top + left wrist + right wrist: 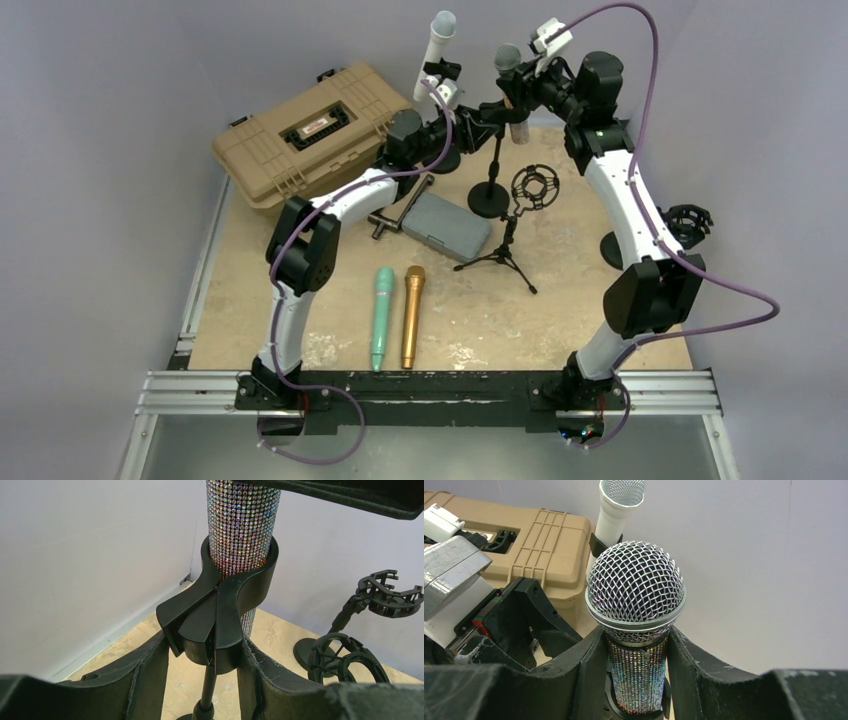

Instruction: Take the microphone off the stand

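Rhinestone-clad, upright, not yet lifted: recorded the microphone (636, 595) as seated in the black spring clip (220, 610) atop the stand (490, 198), toward the far middle of the tabletop (560, 320). Found the left fingers (145, 680) clenched on the clip's two rear levers, one finger pressed against each side. Found the right fingers (584, 680) closed on the glittering barrel just under the mesh head, touching it on both sides. Judged both grasps established, release not achieved: saw the clip's ring wrapped round the barrel, with no gap discernible in the left wrist view. Cannot tell the degree of squeeze on the levers. Assessed the task as set up, with the removal itself outstanding: spreading the clip, then drawing the microphone up and clear. Noted close by a white microphone (616, 505) in its own clip, a tan case (310, 130), a green microphone (383, 315) and a gold microphone (411, 315) lying side by side near the arm bases, and a shock mount (533, 188) on a tripod beside the stand. Flagged a risk of tipping the stand on any upward pull against a tight clip.
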Controlling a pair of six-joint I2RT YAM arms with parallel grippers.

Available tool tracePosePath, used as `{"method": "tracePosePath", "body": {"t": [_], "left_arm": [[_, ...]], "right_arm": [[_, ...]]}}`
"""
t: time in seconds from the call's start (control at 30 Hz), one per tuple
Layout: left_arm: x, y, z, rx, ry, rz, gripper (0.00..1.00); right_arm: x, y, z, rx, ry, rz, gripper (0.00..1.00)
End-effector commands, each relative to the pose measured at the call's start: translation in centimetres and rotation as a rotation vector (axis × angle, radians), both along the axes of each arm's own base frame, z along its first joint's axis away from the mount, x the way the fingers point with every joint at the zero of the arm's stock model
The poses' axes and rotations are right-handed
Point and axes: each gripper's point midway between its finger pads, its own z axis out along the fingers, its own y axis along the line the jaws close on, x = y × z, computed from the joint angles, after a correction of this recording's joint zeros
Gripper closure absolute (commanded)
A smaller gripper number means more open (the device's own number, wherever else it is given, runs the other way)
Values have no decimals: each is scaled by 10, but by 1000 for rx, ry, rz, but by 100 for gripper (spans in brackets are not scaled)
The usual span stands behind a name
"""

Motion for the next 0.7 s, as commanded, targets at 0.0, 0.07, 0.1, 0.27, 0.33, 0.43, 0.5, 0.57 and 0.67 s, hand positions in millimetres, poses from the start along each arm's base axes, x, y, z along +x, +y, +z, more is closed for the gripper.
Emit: {"method": "tracePosePath", "body": {"t": [0.0,0.07,0.1,0.27,0.33,0.43,0.5,0.57,0.67], "left_arm": [[-25,-4,-3,60,10,-86,95],[-23,-1,6,37,8,-67,73],[-22,0,11,26,6,-63,64],[-22,6,31,-24,-18,-48,30],[-22,8,36,-25,-35,-44,22],[-23,10,39,-31,-53,-40,14],[-23,10,43,-44,-65,-39,4],[-20,8,46,-47,-68,-39,2],[-13,5,53,-58,-73,-33,2]], "right_arm": [[11,-10,10,-30,-31,-67,100],[10,-10,15,-32,-39,-66,100],[10,-10,15,-35,-38,-64,100],[10,-12,13,-47,-35,-67,100],[10,-12,15,-50,-39,-70,100],[11,-11,17,-50,-37,-66,100],[11,-11,18,-49,-32,-64,100],[11,-11,19,-50,-32,-67,100],[10,-11,20,-47,-31,-66,100]]}}
